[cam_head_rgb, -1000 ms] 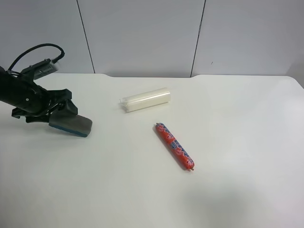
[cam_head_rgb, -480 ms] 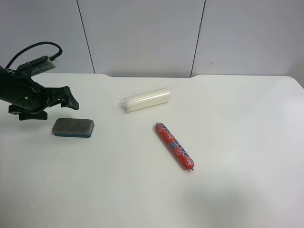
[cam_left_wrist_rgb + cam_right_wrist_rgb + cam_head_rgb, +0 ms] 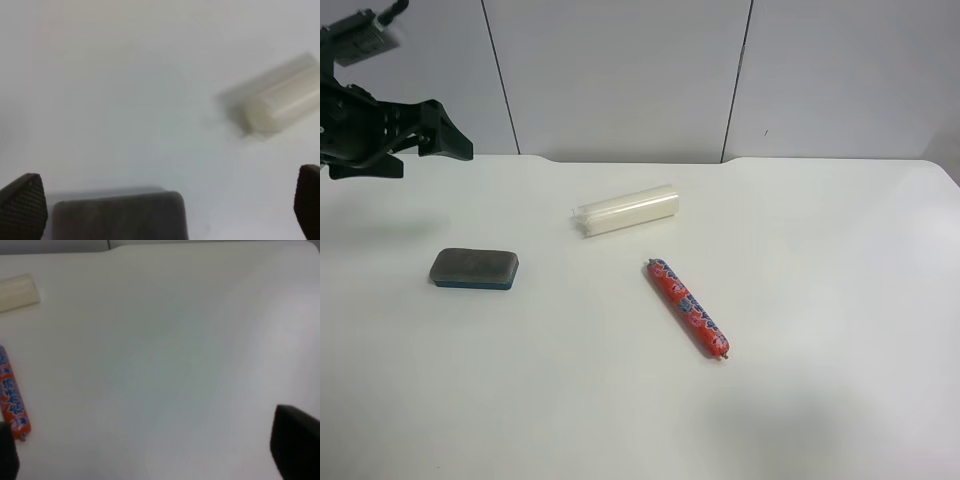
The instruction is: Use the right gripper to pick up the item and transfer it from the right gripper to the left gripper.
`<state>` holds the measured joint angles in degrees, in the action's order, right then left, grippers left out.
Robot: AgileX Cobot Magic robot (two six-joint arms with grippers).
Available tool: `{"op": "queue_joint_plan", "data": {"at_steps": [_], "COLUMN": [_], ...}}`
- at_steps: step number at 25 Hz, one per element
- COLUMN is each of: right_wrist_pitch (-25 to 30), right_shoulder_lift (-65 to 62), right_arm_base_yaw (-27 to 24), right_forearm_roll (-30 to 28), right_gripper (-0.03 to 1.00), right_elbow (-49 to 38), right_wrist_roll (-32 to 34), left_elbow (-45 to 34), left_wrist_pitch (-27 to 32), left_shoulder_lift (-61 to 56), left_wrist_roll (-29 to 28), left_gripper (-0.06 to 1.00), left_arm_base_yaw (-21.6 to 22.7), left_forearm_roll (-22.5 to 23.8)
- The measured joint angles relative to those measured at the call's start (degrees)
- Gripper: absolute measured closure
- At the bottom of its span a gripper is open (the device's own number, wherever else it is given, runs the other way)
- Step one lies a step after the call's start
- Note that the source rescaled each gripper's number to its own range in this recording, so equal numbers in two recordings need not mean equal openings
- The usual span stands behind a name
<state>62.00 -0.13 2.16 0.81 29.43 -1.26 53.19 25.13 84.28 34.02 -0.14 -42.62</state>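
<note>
Item: the item (image 3: 474, 269) lies flat on the white table (image 3: 820, 300), felt side up, blue base down, toward the exterior high view's left. Nothing touches it.

Left gripper: the left gripper (image 3: 440, 143) hangs in the air at the exterior high view's upper left, above and behind the item, well apart from it. Its wrist view looks down on the item (image 3: 120, 217) between two dark fingertips (image 3: 22, 207) that stand far apart at the picture's edges. The jaws are spread wide and have hold of nothing.

Item against left gripper: the block sits on the table below the spread jaws, closer to one fingertip than the other in the wrist view, with clear air between it and both.

Right gripper: the right gripper (image 3: 160, 450) shows only in its own wrist view, as two dark tips at opposite edges of the picture. Jaws wide apart, bare table between them, nothing held. The item does not show in that view.

White roll: the white translucent roll (image 3: 626, 210) lies near the table's middle, behind and to one side of the item, apart from it.

Sausage tube: the red printed sausage tube (image 3: 688, 308) lies slantwise in front of the roll, apart from it.
</note>
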Motion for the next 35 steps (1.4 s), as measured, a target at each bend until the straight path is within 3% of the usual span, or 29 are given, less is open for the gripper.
{"op": "queue_joint_plan", "data": {"at_steps": [12, 22, 25, 35], "right_wrist_pitch": [0.00, 0.00, 0.00, 0.00], "right_shoulder_lift": [0.00, 0.00, 0.00, 0.00], "right_arm_base_yaw": [0.00, 0.00, 0.00, 0.00], "right_forearm_roll": [0.00, 0.00, 0.00, 0.00], "right_gripper": [-0.02, -0.02, -0.02, -0.02], "right_elbow": [0.00, 0.00, 0.00, 0.00], "right_wrist_roll": [0.00, 0.00, 0.00, 0.00], "left_elbow": [0.00, 0.00, -1.77, -13.71], "left_wrist_pitch": [15.08, 36.01, 41.30, 43.36], "left_shoulder_lift": [-22.35, -37.79, -42.12, -62.52], "left_wrist_roll": [-12.33, -24.38, -25.68, -34.02], "left_gripper": [-0.06, -0.06, -0.06, -0.06], "left_arm_base_yaw": [0.00, 0.00, 0.00, 0.00], "left_forearm_roll": [15.18, 26.18, 29.80, 41.21]}}
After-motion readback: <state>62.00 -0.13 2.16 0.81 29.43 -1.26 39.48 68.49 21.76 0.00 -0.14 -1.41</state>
